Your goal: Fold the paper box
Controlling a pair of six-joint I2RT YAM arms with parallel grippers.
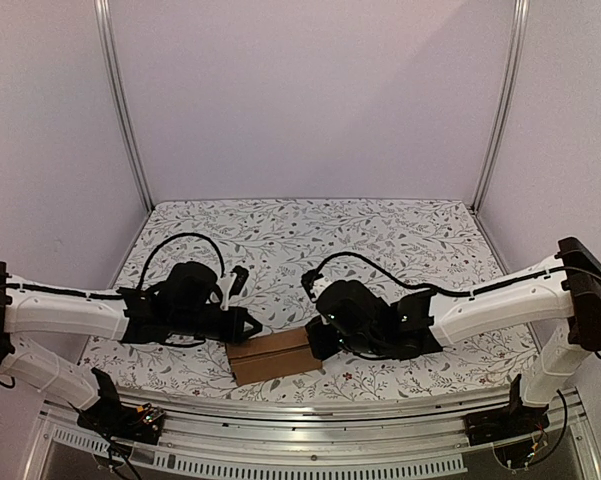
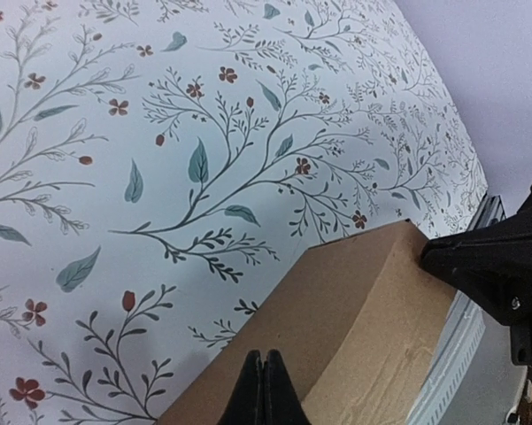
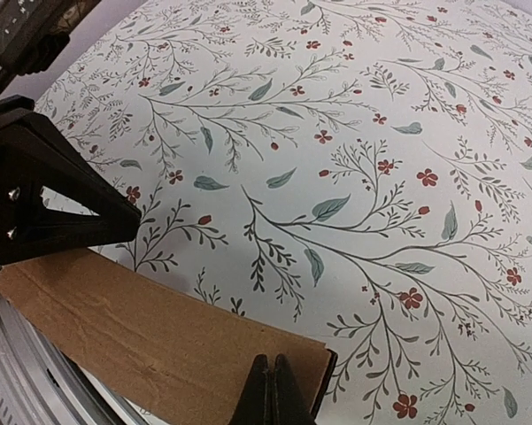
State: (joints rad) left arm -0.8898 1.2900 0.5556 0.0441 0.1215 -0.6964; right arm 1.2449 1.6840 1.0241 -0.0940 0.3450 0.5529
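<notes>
The paper box (image 1: 272,355) is a small brown cardboard box lying closed near the table's front edge, between the two arms. My left gripper (image 2: 263,359) is shut, its tips pressed together over the box's top (image 2: 336,310) at its left end. My right gripper (image 3: 272,363) is also shut, tips together over the box's lid (image 3: 159,332) near its right corner. Nothing shows between either pair of fingers. In the top view both grippers' fingers can be seen at the box.
The table carries a white cloth with a floral print (image 1: 380,240). A metal rail (image 1: 310,410) runs along the front edge just in front of the box. White walls and upright posts (image 1: 500,100) close in the back and sides.
</notes>
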